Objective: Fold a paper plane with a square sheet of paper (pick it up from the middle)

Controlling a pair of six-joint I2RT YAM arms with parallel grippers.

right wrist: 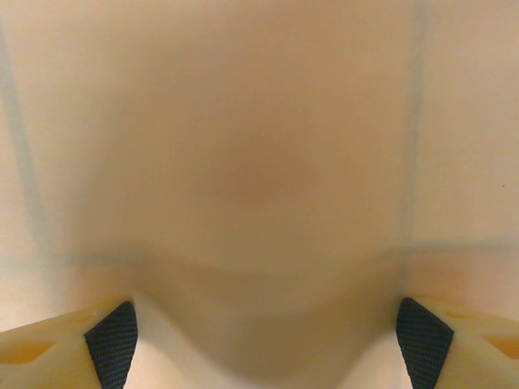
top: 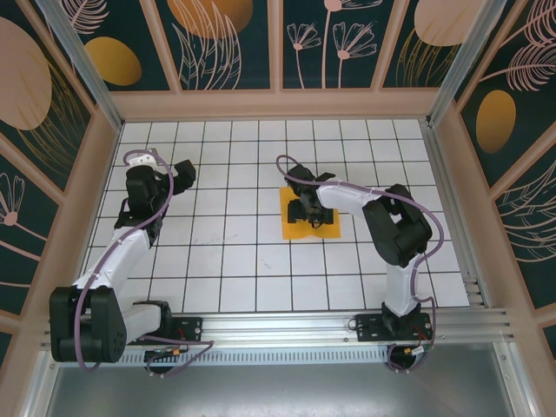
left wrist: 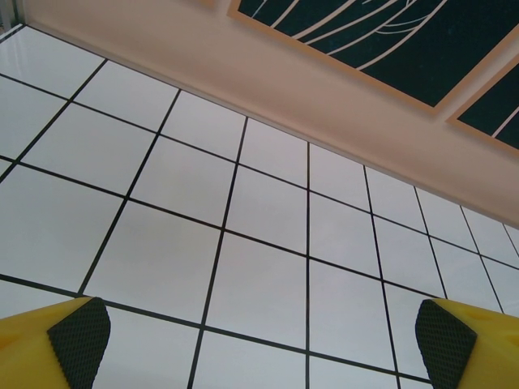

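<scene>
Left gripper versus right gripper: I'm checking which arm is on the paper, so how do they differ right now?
The left gripper hangs over bare tiles on the left, clear of the square sheet of paper; the right gripper is down on that sheet. The left gripper's wrist view shows tiles and the wall sharply, so it sits raised; the right gripper's is a close orange blur. Both have jaws wide apart.

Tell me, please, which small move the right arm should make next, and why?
Probably close the jaws gently. The right gripper sits low over the middle of the orange sheet, its jaws wide apart, and the wrist view shows paper blurred very close between the pads. Closing should pinch a ridge to lift it.
</scene>
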